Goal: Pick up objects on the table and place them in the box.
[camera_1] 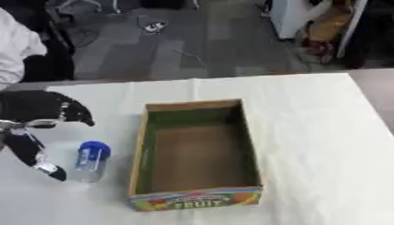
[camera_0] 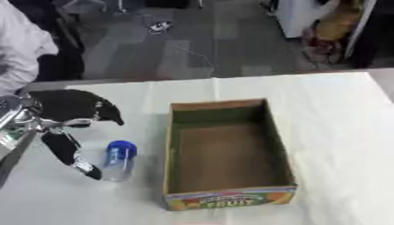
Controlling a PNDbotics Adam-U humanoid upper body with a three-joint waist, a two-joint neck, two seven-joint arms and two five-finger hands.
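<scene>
One white-clothed table [camera_0: 323, 132] (grey floor [camera_0: 154, 48] beyond) bears box [camera_0: 227, 149].

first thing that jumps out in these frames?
The open cardboard box in the middle of the white table, its inside bare and a bright FRUIT label on its near wall. Just left of it lies a clear bottle with a blue cap. The robot's black left hand hangs open by the bottle, one finger reaching down beside it; the right hand shows nowhere.
</scene>
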